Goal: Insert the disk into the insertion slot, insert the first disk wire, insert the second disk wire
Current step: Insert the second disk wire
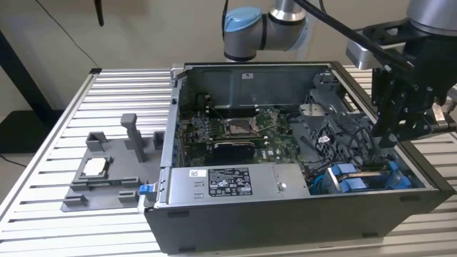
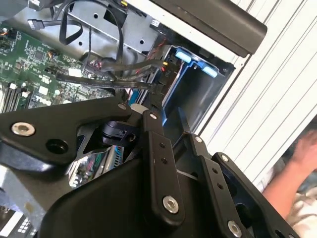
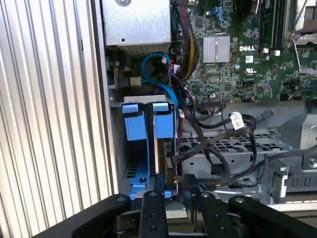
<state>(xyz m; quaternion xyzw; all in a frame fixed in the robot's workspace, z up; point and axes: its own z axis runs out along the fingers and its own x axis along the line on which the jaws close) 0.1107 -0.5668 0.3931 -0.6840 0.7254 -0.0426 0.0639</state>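
Blue carrier parts mark the insertion slot [image 1: 367, 176] at roughly four o'clock in the exterior view, inside the open computer case [image 1: 300, 225]; the gripper [image 1: 388, 140] hangs just above it. In the second wrist view, the fingers [image 2: 157, 148] stand slightly apart, nothing visibly clamped, beside black cables [image 2: 106, 74]. In the first wrist view, the disk [image 3: 159, 153] sits edge-on in the blue-framed bay at about seven o'clock, cables [image 3: 223, 139] crowding beside it. Risk: fingers snagging loose wiring or striking the cage edge.
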